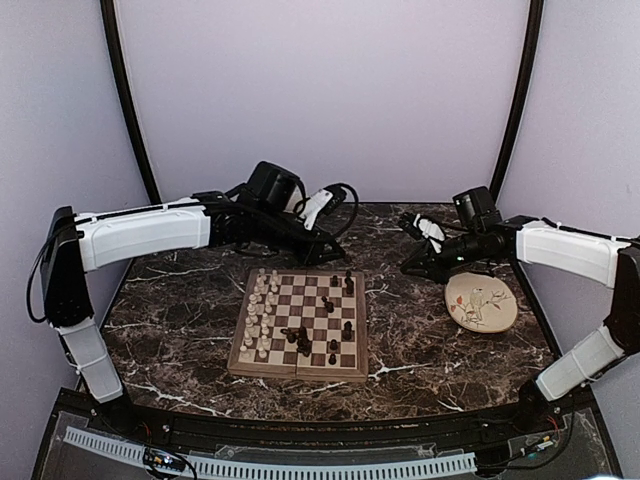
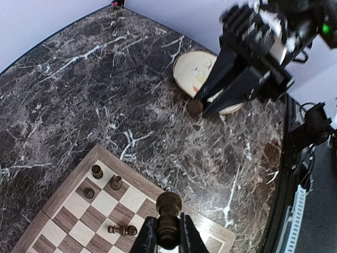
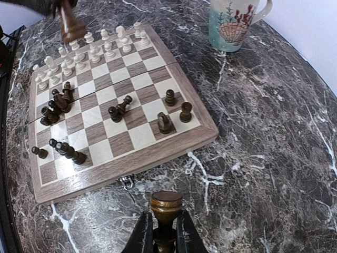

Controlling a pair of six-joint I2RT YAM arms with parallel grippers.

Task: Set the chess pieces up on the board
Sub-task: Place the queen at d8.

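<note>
**Chess set-up: one dark piece in each gripper**

1. Left gripper (image 2: 168, 234): you have its jaws closed on a dark brown chess piece (image 2: 169, 210). The piece stands upright between the fingers, head above the tips, over the far edge of the chessboard (image 1: 298, 374).
2. Right gripper (image 3: 165, 234): its jaws are clamped on a second dark piece (image 3: 166, 203), also upright. It is off the board, over bare table just beside the board's clasp edge and near the plate (image 1: 481, 303).
3. Surface and room: a dark marble tabletop (image 1: 180, 320) with white veins, and pale lilac walls (image 1: 320, 90) behind.
4. Count:
   - Board: one.
   - Round cream plate: one.
   - Shell-patterned mug (image 3: 231, 23): one.
   - Held dark pieces: two.
   - Cream-white pieces (image 3: 79, 55): two rows along one board edge. You cannot count them exactly.
   - Dark pieces on the board (image 3: 174, 110): three stand upright near one corner. The others are scattered, several lying down, and their number is unclear.
</note>
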